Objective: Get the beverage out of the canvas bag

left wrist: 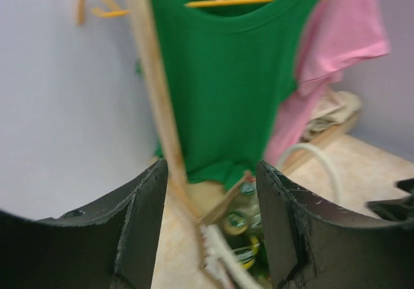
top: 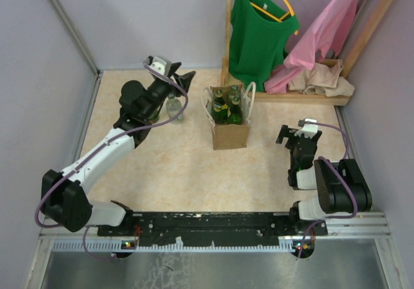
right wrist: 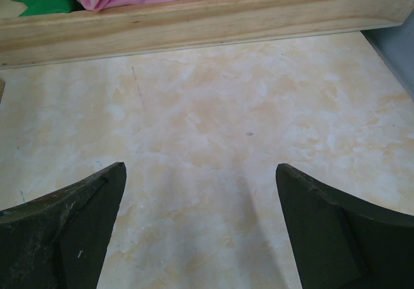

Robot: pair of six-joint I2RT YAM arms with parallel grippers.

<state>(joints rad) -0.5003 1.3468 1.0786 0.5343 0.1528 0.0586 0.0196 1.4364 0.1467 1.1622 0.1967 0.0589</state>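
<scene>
The tan canvas bag (top: 230, 132) stands upright at mid-table with white looped handles (top: 250, 95). Several green beverage bottles (top: 228, 105) stand inside it. In the left wrist view the bottles (left wrist: 246, 219) and a white handle (left wrist: 223, 253) show blurred between my fingers, some way ahead. My left gripper (top: 186, 78) is open and empty, raised to the left of the bag. A clear bottle (top: 173, 106) stands on the table under the left arm. My right gripper (top: 292, 134) is open and empty over bare table, to the right of the bag.
A wooden clothes rack (top: 228, 30) stands behind the bag with a green shirt (top: 259, 30) and a pink shirt (top: 323, 33). Beige cloth (top: 320, 79) lies on its wooden base (right wrist: 207, 24). Walls close in at left, back and right.
</scene>
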